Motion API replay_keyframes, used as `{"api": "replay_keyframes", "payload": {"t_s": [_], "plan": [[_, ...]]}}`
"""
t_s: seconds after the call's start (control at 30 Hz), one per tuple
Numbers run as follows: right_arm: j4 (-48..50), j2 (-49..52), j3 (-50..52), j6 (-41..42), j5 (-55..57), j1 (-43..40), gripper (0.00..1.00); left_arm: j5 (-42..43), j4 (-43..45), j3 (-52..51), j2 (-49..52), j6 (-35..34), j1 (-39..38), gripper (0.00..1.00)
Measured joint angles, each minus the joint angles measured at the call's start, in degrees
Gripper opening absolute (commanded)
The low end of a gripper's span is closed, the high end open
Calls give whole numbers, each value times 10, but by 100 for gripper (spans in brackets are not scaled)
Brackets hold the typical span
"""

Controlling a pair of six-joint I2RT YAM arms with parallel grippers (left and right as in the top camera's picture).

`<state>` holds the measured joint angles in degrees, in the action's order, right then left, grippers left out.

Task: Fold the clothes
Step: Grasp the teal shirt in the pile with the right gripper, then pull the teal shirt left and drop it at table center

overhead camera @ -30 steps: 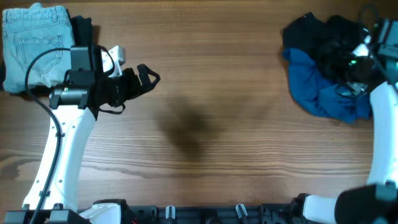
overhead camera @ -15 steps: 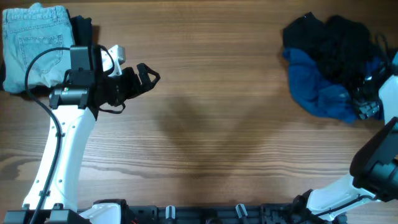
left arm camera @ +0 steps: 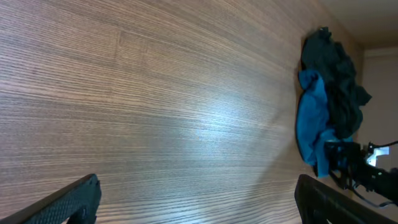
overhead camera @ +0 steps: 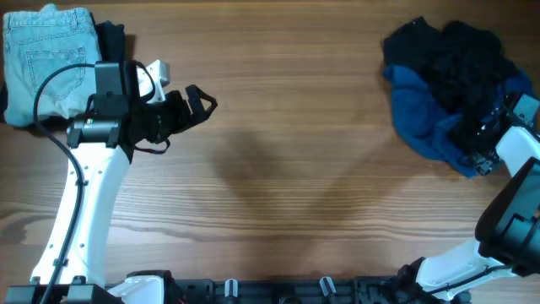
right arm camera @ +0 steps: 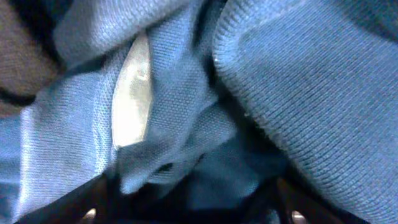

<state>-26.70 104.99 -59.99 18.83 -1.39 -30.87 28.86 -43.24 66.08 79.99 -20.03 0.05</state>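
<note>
Since a second ago my right hand has moved toward the near edge and dropped. The right tool (overhead camera: 482, 141) now sits low against the near right side of the blue garment (overhead camera: 419, 118), where before it hung higher over the black heap (overhead camera: 460, 55). The left arm has not shifted at all.

At the far left corner of the surface (overhead camera: 287, 177) lies a folded pair of pale jeans (overhead camera: 46, 59), pocket up, with a small dark item (overhead camera: 110, 35) just beside them on the right. The left arm rises from the near edge. The left tool (overhead camera: 202, 100) hovers over bare wood near the jeans, and its fingers stand wide apart with nothing between them. The left wrist view confirms this, with one fingertip at each lower corner of the picture.

The middle of the surface shows only wood grain and soft shadows.

Near the right edge the blue garment lies crumpled, not folded. It touches the black heap, which fills the far right corner, and is partly tucked under it. In the right wrist view blue knit fills the picture, with a pale label (right arm camera: 130, 102) sewn into a fold. The right tool's fingertips show only dimly at the bottom edge, with fabric bunched between them. I cannot tell whether they have a hold on the cloth.
</note>
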Motion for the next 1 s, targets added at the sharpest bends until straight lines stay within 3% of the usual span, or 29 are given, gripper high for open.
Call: {"api": "replay_keyframes", "payload": {"t_s": [0.03,0.1,0.13,0.3,0.53,0.73,1.0], "plan": [[7,-2,5,2,3,0,49,0,0,0,0,0,0,100],[17,-6,18,0,16,-2,10,0,2,0,0,0,0,100],[17,-7,22,2,19,-5,4,0,2,0,0,0,0,100],[12,-8,23,3,22,-9,4,0,4,0,0,0,0,100],[-90,-15,-33,-11,-52,-4,4,0,4,0,0,0,0,100],[-153,-115,-152,-59,-143,-4,4,0,6,0,0,0,0,100],[-112,-194,-321,-73,-188,-3,4,0,22,0,0,0,0,100]]}}
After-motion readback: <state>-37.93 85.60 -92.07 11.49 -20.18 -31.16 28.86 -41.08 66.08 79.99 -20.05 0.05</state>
